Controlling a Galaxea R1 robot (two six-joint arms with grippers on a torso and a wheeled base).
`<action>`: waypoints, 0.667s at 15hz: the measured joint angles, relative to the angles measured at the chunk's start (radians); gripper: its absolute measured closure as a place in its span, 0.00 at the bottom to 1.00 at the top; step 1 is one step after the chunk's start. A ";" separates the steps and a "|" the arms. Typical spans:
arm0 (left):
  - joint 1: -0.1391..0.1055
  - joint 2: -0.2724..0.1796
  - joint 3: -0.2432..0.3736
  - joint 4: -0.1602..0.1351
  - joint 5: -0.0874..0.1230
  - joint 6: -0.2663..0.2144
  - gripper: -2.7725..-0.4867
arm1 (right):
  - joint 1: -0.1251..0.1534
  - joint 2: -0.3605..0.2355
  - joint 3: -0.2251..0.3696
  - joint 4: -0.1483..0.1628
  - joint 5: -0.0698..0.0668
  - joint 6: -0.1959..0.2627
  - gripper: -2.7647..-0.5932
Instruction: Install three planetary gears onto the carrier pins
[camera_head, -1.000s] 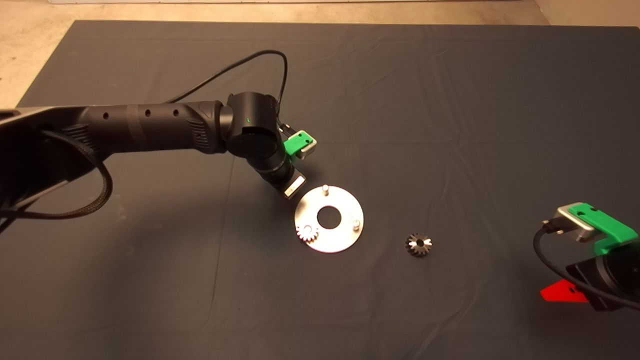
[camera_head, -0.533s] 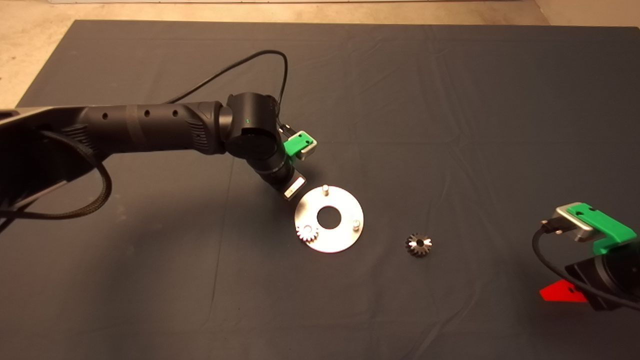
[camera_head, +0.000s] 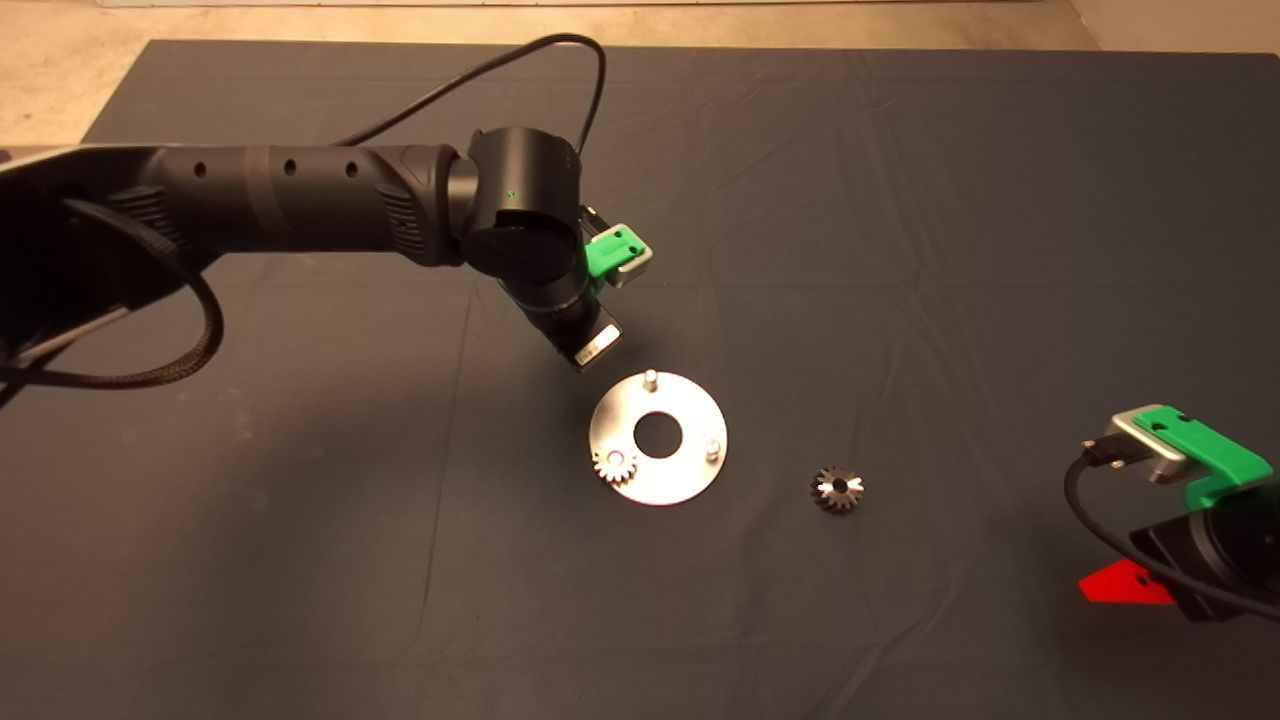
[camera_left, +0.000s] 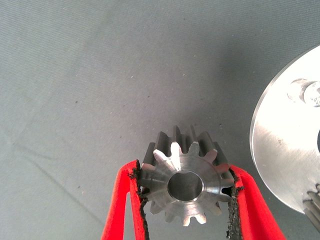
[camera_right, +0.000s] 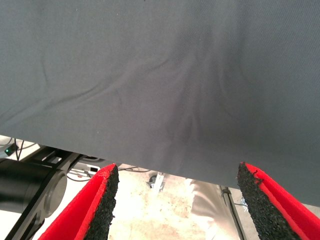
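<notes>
My left gripper (camera_left: 186, 172) is shut on a small silvery planetary gear (camera_left: 186, 186), held above the mat beside the round plate (camera_left: 287, 150). One carrier pin (camera_left: 301, 92) stands bare on the plate's far edge. In the head view the left arm's wrist (camera_head: 525, 235) hangs just behind the plate (camera_head: 680, 478) and hides its fingers. One gear (camera_head: 615, 465) sits on a pin, while two pins (camera_head: 650, 378) (camera_head: 712, 448) are bare. A darker gear (camera_head: 838, 489) lies loose on the mat to the plate's right. My right gripper (camera_right: 177, 172) is open and holds nothing.
The right arm (camera_head: 1200, 520) is parked at the lower right edge of the dark mat (camera_head: 300, 550). A black cable (camera_head: 520, 65) loops above the left wrist. Beyond the mat's edge, the right wrist view shows floor and a stand's frame (camera_right: 45, 185).
The left arm has lifted up and away from the plate, with the gear still in its fingers. The right arm and other gears stayed put.
</notes>
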 joint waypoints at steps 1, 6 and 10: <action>-0.004 0.001 0.000 -0.017 0.000 -0.009 0.95 | 0.000 0.000 0.000 0.000 0.000 0.000 0.47; -0.006 0.040 0.005 -0.059 -0.036 -0.042 0.95 | 0.000 0.003 0.000 0.000 0.000 0.000 0.47; -0.006 0.079 0.008 -0.066 -0.051 -0.047 0.95 | -0.023 0.003 0.000 0.000 0.000 0.000 0.47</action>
